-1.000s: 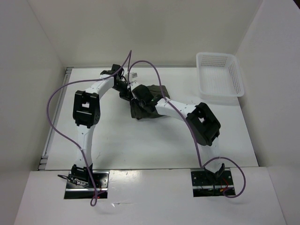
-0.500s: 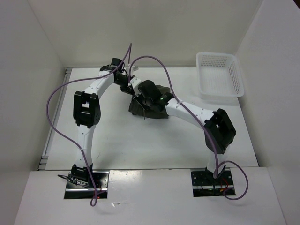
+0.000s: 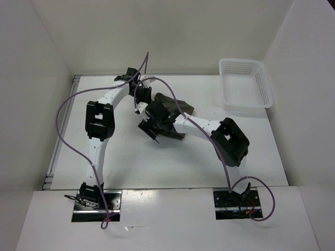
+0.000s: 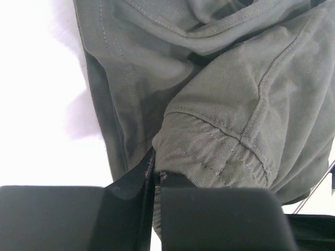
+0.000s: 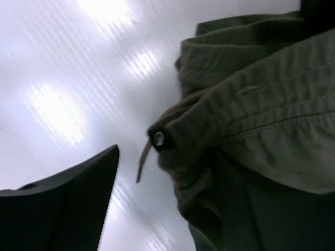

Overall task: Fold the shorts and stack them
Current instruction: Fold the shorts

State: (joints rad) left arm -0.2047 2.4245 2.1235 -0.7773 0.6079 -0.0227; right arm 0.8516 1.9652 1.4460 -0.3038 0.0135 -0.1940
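Left hand [image 4: 155, 193] is pinching the shorts [image 4: 225, 104] on the desk [image 3: 125, 157]. Right hand [image 3: 150, 129] is gaping beside them, its arm covering cloth. Basket [image 3: 245, 83] is sitting well apart.

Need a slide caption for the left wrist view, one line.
Left pincer shut on a fold of the olive-green shorts, a ribbed band bunched just above its fingers, white table at left.
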